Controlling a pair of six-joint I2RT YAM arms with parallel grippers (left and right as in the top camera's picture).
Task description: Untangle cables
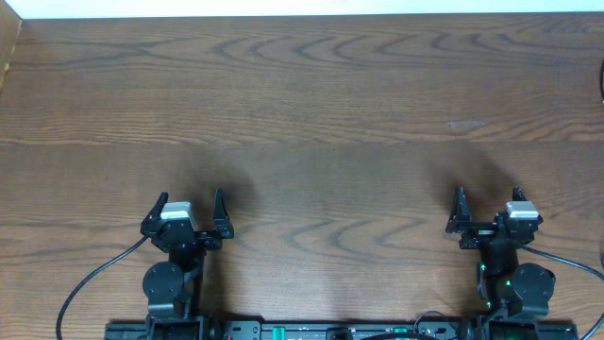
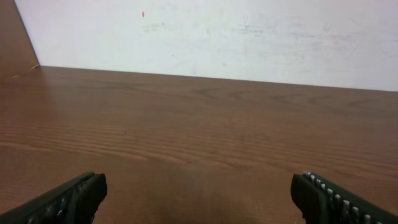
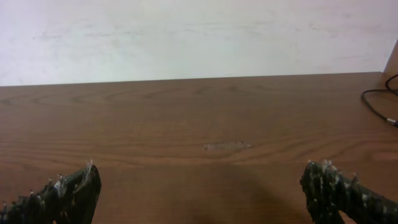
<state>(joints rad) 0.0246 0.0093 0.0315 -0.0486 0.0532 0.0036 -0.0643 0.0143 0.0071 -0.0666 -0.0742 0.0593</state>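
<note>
You have nothing legible in any of the three views: no text, label, brand, number or sign can be read. The pale wall (image 2: pixel 261 37) at the far edge of the worktop (image 1: pixel 302 94) shows only a tiny red speck (image 2: pixel 142 14) and faint smudges, too small to make out as writing.

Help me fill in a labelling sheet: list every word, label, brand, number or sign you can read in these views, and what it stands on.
None: no readable text in any view.
The brown wooden table bears only grain and a pale scuff.
The white wall shows only a small red speck, not a character.
The black left gripper and black right gripper carry no legible marking.
</note>
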